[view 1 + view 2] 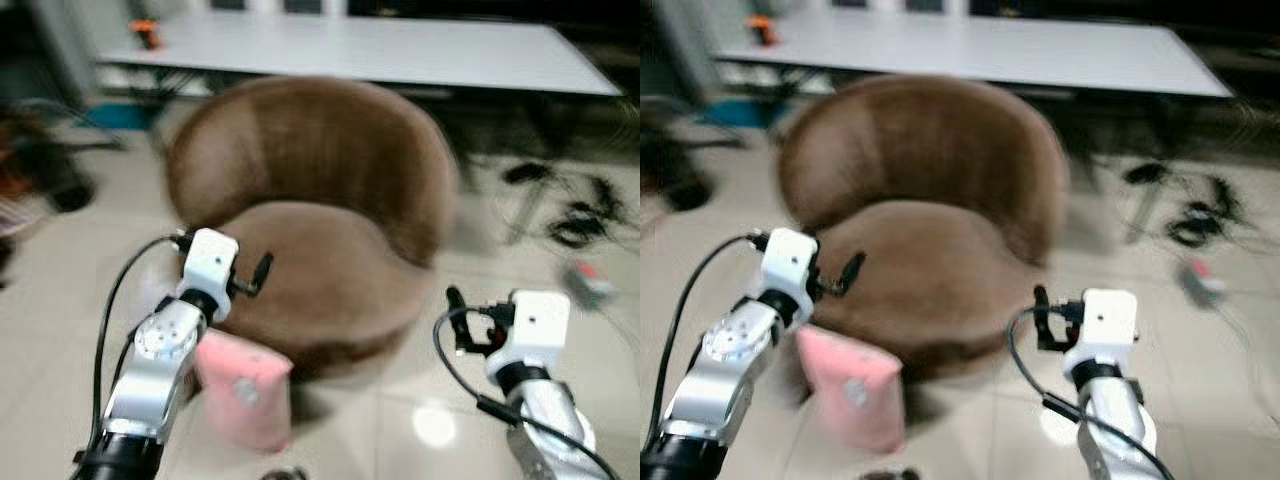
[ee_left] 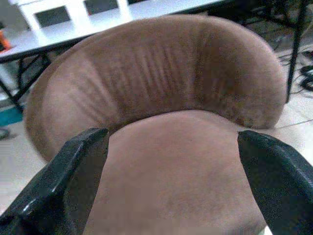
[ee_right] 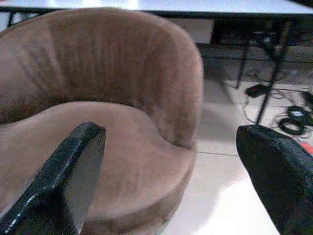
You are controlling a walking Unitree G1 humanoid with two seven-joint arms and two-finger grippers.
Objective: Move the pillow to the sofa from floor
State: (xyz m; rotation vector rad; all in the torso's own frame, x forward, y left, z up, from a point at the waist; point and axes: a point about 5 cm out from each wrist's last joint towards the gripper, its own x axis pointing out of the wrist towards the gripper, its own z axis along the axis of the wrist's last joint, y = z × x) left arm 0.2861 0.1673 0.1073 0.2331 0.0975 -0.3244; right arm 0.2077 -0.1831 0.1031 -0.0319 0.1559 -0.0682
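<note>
A pink pillow (image 1: 245,390) stands on the tiled floor, leaning against the front of the round brown sofa chair (image 1: 320,230). My left gripper (image 1: 255,277) hovers above the pillow, over the front left of the seat cushion. In the left wrist view its fingers (image 2: 73,171) stand wide apart with only the seat between them. My right gripper (image 1: 458,318) is raised off the front right edge of the sofa. It is open too, and its fingers (image 3: 73,166) hold nothing. The pillow's upper left corner is hidden behind my left arm.
A long white table (image 1: 400,50) stands behind the sofa with a small orange object (image 1: 145,32) on it. Black cables (image 1: 575,215) and a small red and white item (image 1: 590,280) lie on the floor at the right. Dark clutter (image 1: 40,160) sits at the left.
</note>
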